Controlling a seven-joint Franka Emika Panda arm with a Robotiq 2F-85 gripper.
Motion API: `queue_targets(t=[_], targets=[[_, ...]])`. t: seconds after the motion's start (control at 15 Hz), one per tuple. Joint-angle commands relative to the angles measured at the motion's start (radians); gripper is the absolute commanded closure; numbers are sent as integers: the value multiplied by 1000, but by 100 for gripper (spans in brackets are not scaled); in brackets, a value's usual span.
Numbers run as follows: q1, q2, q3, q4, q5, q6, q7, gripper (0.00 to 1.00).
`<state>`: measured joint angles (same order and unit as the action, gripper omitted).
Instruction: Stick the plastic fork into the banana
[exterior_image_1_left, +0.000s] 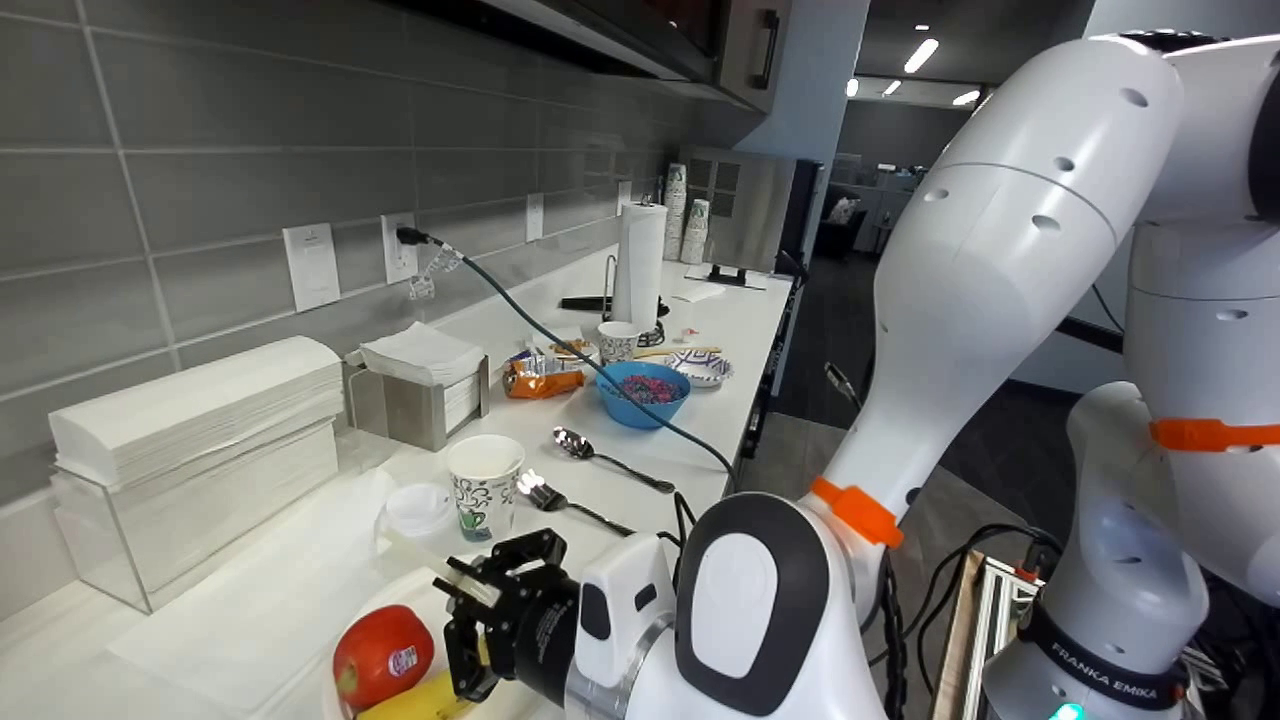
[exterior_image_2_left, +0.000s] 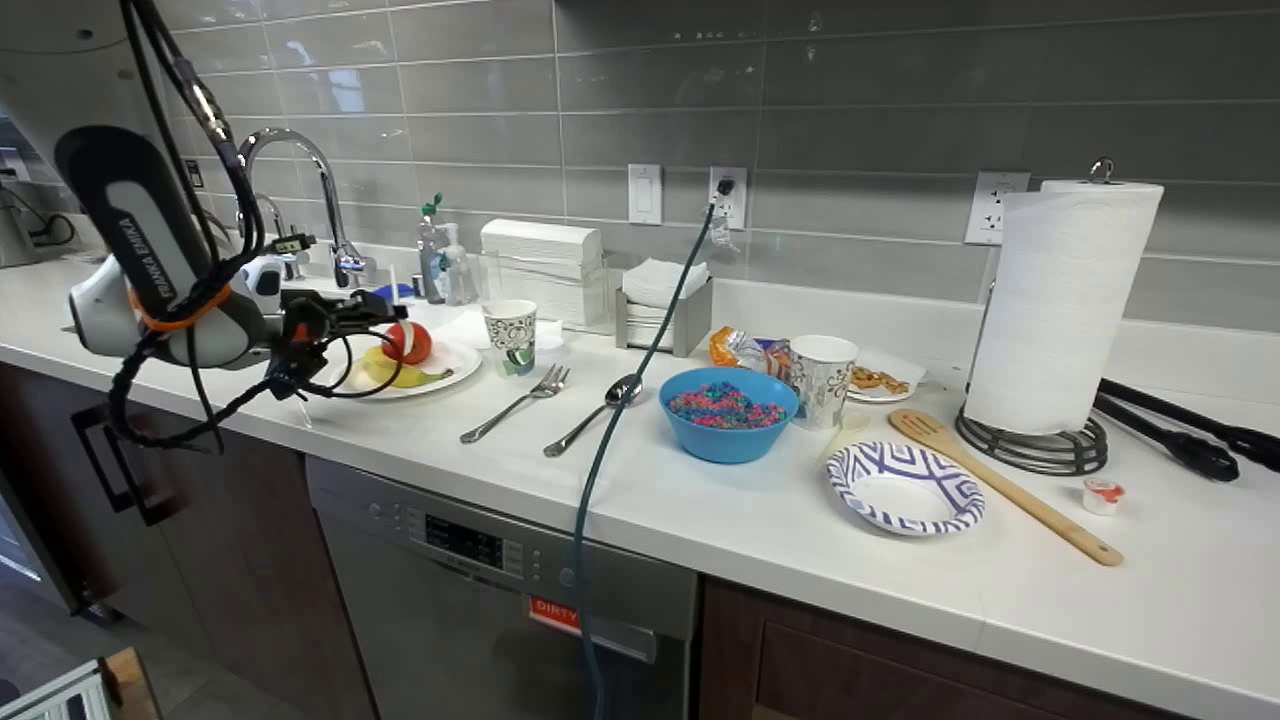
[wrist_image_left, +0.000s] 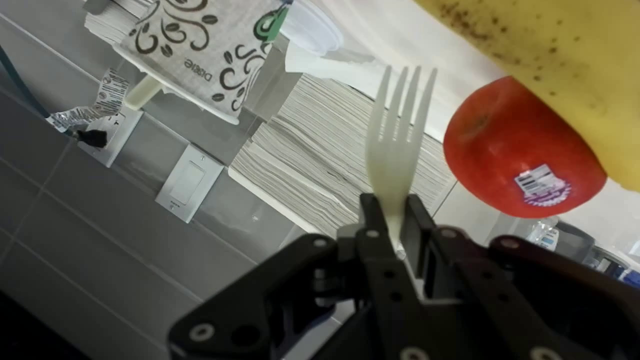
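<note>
My gripper (wrist_image_left: 392, 207) is shut on a pale plastic fork (wrist_image_left: 395, 145). In the wrist view its tines show whole, pointing away from the fingers; part of the handle is hidden between them. A thin pale upright piece, seemingly the fork's handle, rises above the fingers in an exterior view (exterior_image_2_left: 394, 282). The yellow banana (wrist_image_left: 560, 60) covers the wrist view's top-right corner, clear of the tines. In both exterior views the banana (exterior_image_1_left: 415, 700) (exterior_image_2_left: 400, 375) lies on a white plate (exterior_image_2_left: 458, 362), partly hidden. The gripper (exterior_image_1_left: 465, 610) hovers beside and above it, pointing toward the wall.
A round red fruit (wrist_image_left: 520, 150) lies against the banana on the wall side. A paper cup (exterior_image_1_left: 485, 490) and white lid (exterior_image_1_left: 420, 510) stand near the plate. A metal fork (exterior_image_2_left: 520, 402), spoon (exterior_image_2_left: 595, 415) and blue bowl (exterior_image_2_left: 728, 420) lie farther along. A cable (exterior_image_2_left: 640, 370) crosses the counter.
</note>
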<state>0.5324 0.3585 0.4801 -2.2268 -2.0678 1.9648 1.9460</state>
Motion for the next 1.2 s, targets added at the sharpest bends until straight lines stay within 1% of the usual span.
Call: queue_targets(t=[0.0,0.2,0.6,1.13], targets=[[22,64,6,7,-61,-117,24,96],[32,94,8,15,-82,-168,25,96],[44,129,11,31,-67,-218,36,96],[34,135,33,43,-23,-182,97,96]])
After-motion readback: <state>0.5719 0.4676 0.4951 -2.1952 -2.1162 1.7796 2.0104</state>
